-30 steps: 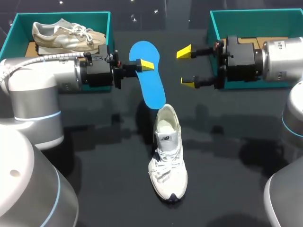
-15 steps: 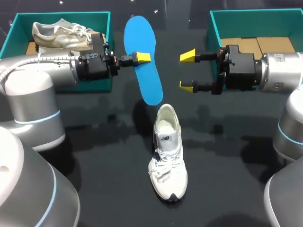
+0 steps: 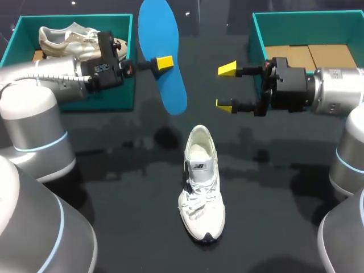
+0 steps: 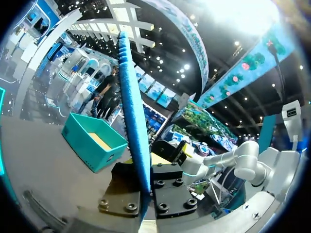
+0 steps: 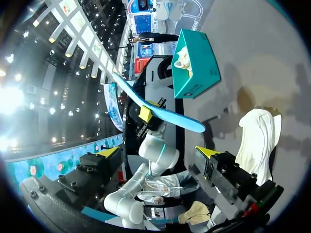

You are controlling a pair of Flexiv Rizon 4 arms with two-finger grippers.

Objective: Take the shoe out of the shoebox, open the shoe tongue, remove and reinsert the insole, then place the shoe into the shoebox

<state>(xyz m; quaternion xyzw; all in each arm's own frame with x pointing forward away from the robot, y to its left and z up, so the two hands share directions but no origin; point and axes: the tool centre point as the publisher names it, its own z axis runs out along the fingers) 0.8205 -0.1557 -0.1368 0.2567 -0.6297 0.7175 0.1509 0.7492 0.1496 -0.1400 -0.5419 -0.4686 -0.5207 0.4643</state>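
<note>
Our left gripper (image 3: 164,62) is clenched on the blue insole (image 3: 162,54), pinching its long edge between the yellow tips. The insole is a thin, flat sole shape with rounded ends. It is held up off the table (image 3: 114,187) near the far edge, between the two boxes. In our left wrist view it shows edge-on, with a rough, foam-like rim. Our right gripper (image 3: 226,86) is beside it with its fingers spread and nothing between them. The white lace-up shoe (image 3: 200,185) lies mid-table on the glossy dark top, with its dark toe toward the near edge. The teal left shoebox (image 3: 68,23) at the far left corner holds a beige sneaker (image 3: 79,42). The teal right shoebox (image 3: 307,20) at the far right corner shows a brown cardboard floor.
</note>
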